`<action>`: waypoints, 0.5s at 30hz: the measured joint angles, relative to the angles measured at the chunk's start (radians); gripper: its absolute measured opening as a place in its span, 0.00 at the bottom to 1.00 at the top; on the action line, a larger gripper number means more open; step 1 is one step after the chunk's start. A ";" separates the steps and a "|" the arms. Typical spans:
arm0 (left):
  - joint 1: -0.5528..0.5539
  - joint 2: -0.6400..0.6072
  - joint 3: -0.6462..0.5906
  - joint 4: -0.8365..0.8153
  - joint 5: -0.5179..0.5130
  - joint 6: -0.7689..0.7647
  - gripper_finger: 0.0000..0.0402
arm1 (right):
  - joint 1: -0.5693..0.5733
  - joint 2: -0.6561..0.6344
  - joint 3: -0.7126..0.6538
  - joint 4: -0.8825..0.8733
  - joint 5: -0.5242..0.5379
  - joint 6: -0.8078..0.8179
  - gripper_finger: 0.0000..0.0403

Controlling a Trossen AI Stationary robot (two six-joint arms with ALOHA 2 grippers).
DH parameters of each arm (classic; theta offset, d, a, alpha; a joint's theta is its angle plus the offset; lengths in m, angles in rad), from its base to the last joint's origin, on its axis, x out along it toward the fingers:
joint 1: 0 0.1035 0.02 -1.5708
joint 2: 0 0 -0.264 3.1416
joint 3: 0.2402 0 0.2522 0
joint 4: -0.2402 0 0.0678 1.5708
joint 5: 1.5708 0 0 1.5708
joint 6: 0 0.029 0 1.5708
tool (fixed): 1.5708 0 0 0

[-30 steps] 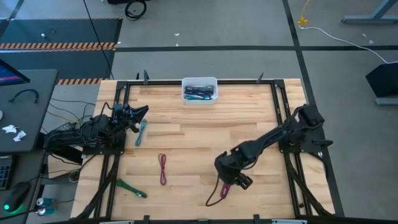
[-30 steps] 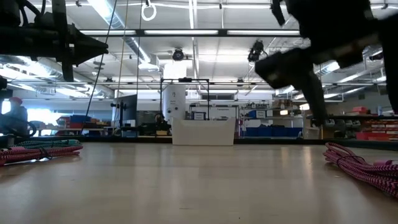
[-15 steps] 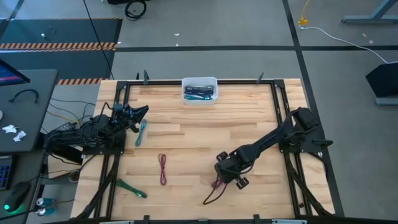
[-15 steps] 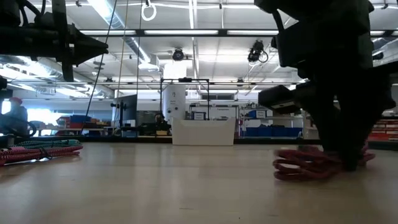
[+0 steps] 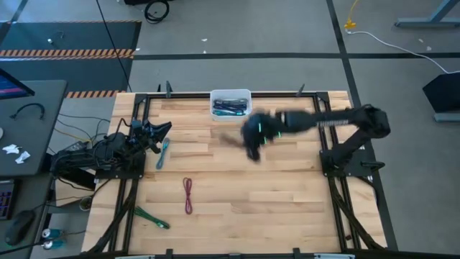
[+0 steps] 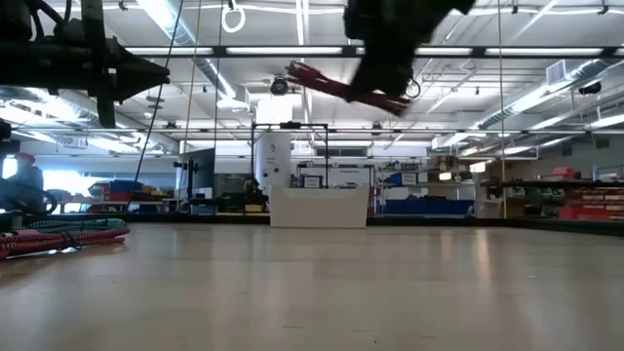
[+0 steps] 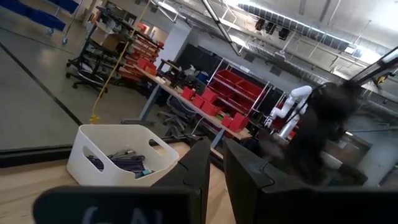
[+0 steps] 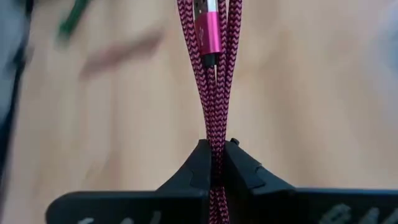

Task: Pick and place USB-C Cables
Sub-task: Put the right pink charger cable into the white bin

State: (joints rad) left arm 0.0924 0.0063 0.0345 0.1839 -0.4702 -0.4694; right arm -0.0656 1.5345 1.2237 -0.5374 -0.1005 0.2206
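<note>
Above wooden table [image 5: 287, 194], right gripper [image 8: 213, 163] pinches magenta-and-black cable [image 8: 210, 74].

The right hand [image 5: 253, 141] is motion-blurred overhead, and the bin's [image 5: 231, 112] cables cannot be told apart.

Cable [image 8: 213, 93] in the right gripper [image 8: 213, 163]: magenta-and-black zigzag braid, plug sleeve plain metallic pink. Gripper fingers black. Bin [image 5: 231, 104] white, contents dark with teal and purple bits. On the table [image 5: 287, 208], light wood planks: light blue cable [image 5: 163, 153], maroon cable [image 5: 188, 195], green cable [image 5: 152, 218]. Left gripper [image 5: 162, 130] black. Table frame black. Floor grey with orange-and-black hazard stripes [image 5: 68, 52].
</note>
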 joint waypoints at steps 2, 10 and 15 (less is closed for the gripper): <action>0.000 0.000 0.000 0.000 0.000 0.000 0.13 | -0.106 0.023 0.077 0.015 0.002 -0.083 0.05; 0.000 0.000 0.000 0.003 0.000 0.000 0.12 | -0.404 0.378 0.462 0.016 -0.082 -0.442 0.05; 0.000 0.000 0.000 0.006 0.000 0.000 0.11 | -0.486 0.571 0.643 -0.085 -0.119 -0.515 0.05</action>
State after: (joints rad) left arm 0.0922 0.0062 0.0345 0.1898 -0.4702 -0.4698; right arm -0.5511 2.1057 1.8669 -0.6223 -0.2192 -0.2941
